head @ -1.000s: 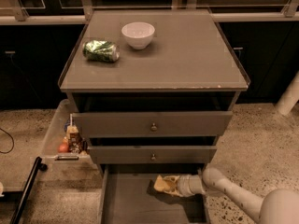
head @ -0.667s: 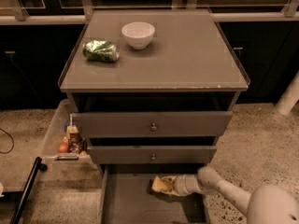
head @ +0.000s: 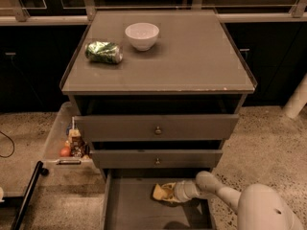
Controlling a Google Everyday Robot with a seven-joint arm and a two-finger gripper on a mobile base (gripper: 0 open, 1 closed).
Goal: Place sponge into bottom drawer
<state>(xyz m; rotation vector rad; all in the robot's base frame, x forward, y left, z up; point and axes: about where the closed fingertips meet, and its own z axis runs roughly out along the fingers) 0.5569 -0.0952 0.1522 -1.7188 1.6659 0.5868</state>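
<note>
Shifted left, gripper (head: 167,193) fingers (head: 173,191) clasp one sponge (head: 159,191) in bottom drawer (head: 134,210).

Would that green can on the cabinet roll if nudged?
Probably: the green can lies on its side on the flat cabinet top. It looks crumpled, so likely light and wobbly-rolling. The tool is down in the bottom drawer, at the sponge.

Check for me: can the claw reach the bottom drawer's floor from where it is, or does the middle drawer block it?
Probably yes. The claw, with the sponge at its tip, is inside the open bottom drawer, out in front of the middle drawer face, with bare floor just beneath it.
</note>
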